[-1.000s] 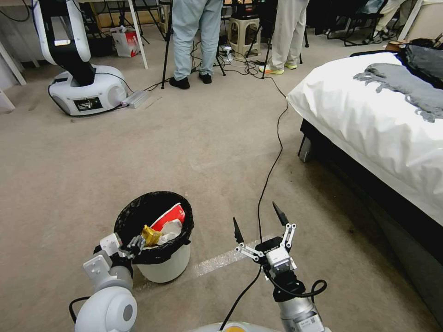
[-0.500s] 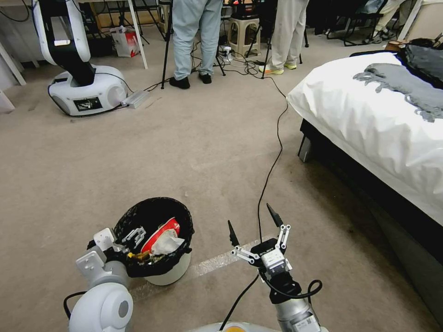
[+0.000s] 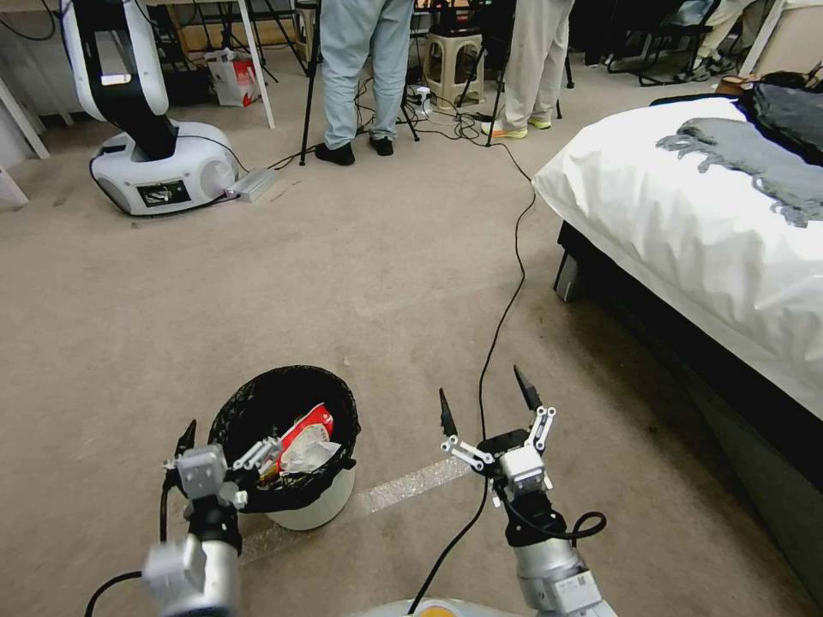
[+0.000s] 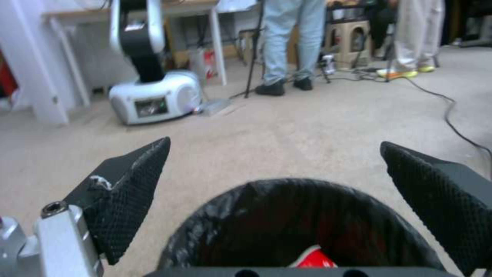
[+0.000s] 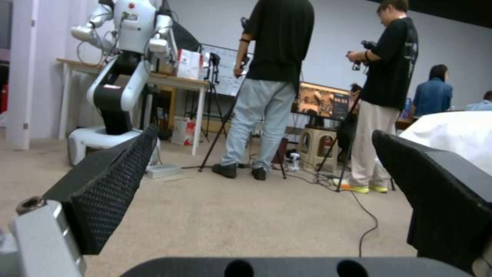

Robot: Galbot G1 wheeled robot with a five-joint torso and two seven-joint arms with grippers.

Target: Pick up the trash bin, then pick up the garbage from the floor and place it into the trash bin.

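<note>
While the trash bin [image 3: 296, 463] stands on the carpet [image 3: 360, 283] holding red and white garbage [image 3: 304, 437], the left gripper [image 3: 225, 441] hangs at its near rim, fingers spread wide, empty; the right gripper [image 3: 487, 403] hovers beside it, equally wide.

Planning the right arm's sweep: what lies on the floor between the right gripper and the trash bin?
In the head view, a clear tape strip on bare carpet runs between the trash bin and the right gripper; no litter there.
</note>
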